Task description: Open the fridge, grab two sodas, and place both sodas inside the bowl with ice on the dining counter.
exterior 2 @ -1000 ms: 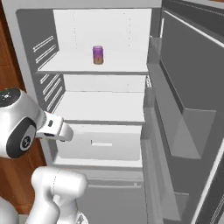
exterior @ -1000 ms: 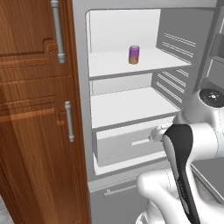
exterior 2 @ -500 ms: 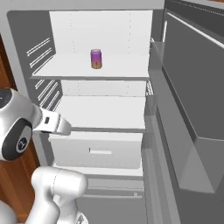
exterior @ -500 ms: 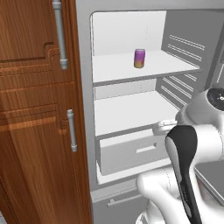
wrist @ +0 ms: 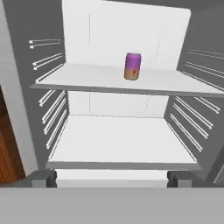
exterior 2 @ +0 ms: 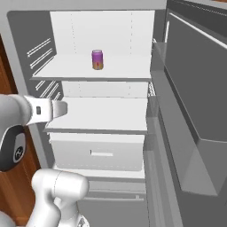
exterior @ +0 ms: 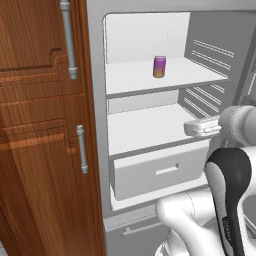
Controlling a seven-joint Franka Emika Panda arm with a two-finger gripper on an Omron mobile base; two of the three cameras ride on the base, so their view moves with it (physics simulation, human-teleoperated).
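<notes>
a tall brown wooden cabinet [exterior: 40, 150] stands on the left. it has two doors, one above the other. each door has a grey metal handle [exterior: 67, 37] that stands up straight. the lower handle [exterior: 82, 148] is shorter.

My two base views flank the open fridge [exterior: 150, 125], close; hand view faces straight into its shelves.
</notes>
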